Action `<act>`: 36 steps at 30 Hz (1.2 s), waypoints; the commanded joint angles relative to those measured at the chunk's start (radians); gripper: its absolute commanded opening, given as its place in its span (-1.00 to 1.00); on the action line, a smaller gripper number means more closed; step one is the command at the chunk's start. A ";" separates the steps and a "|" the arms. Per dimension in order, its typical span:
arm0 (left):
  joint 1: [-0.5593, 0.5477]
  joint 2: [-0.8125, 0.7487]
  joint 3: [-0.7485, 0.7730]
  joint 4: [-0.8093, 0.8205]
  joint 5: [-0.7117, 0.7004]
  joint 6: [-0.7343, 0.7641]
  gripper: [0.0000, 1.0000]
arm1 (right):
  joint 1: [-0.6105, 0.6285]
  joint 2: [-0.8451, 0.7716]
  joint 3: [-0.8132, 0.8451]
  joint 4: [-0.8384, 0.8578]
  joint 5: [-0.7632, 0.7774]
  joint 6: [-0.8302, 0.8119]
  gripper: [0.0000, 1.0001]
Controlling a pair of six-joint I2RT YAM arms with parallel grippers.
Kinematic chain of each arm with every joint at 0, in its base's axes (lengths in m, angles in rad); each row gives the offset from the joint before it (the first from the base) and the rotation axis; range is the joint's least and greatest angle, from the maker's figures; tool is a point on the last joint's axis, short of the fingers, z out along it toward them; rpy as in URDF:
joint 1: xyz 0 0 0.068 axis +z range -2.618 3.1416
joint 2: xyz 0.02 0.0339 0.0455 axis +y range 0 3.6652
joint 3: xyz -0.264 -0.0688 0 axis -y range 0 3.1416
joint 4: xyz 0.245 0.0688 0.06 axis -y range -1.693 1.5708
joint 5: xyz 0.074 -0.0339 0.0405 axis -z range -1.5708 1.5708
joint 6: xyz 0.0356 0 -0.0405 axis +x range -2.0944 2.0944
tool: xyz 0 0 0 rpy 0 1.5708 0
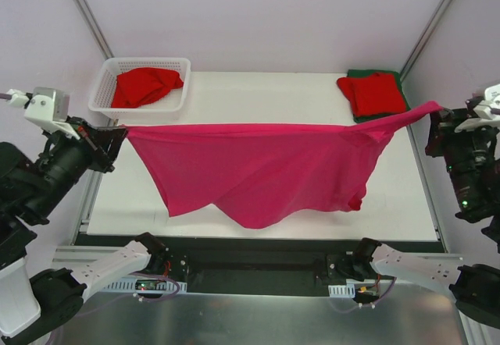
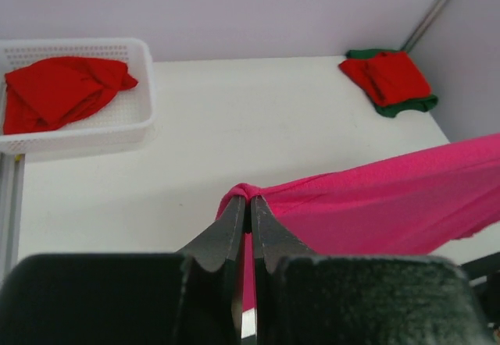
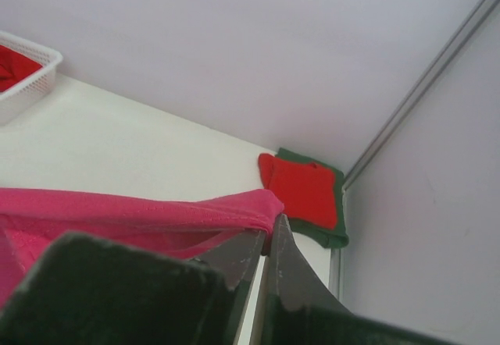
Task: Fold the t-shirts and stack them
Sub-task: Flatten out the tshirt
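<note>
A magenta-pink t-shirt (image 1: 266, 169) hangs stretched above the table between both arms, its lower edge sagging toward the front. My left gripper (image 1: 125, 132) is shut on its left corner (image 2: 246, 192). At the far right, my right gripper (image 1: 437, 111) is shut on the other corner (image 3: 266, 204). A folded red t-shirt (image 1: 373, 92) lies on a folded dark green t-shirt (image 1: 367, 115) at the back right. Another red t-shirt (image 1: 144, 86) lies crumpled in the white basket (image 1: 109, 107).
The white lattice basket (image 2: 137, 122) stands at the back left of the white table (image 1: 258, 87). Grey walls and metal frame posts close in the back and sides. The arms' bases sit along the near edge.
</note>
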 commanded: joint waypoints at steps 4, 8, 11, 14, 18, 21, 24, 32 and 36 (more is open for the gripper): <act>-0.002 -0.005 0.122 -0.022 0.225 0.070 -1.00 | -0.008 -0.041 0.133 -0.032 -0.174 -0.026 -0.99; -0.002 -0.025 0.122 -0.023 0.340 0.075 -1.00 | -0.008 -0.026 0.216 -0.146 -0.304 0.000 -0.98; -0.002 -0.027 0.123 -0.023 0.375 0.075 -1.00 | -0.010 -0.018 0.260 -0.213 -0.384 0.015 -0.98; -0.002 -0.028 0.118 -0.034 0.368 0.080 -1.00 | -0.009 -0.018 0.309 -0.256 -0.442 0.033 -0.99; -0.002 -0.031 0.031 -0.040 0.322 0.080 -1.00 | -0.009 -0.007 0.365 -0.293 -0.508 0.046 -0.98; -0.003 -0.030 -0.032 -0.039 0.306 0.081 -1.00 | -0.008 0.011 0.395 -0.325 -0.551 0.049 -0.99; -0.003 -0.021 -0.061 -0.040 0.306 0.089 -1.00 | -0.008 0.043 0.426 -0.365 -0.583 0.049 -0.99; -0.002 -0.045 0.011 -0.069 0.329 0.078 -1.00 | -0.009 0.042 0.495 -0.385 -0.720 0.073 -0.98; -0.002 -0.062 0.078 -0.086 0.384 0.064 -1.00 | -0.008 0.016 0.515 -0.380 -0.768 0.092 -0.99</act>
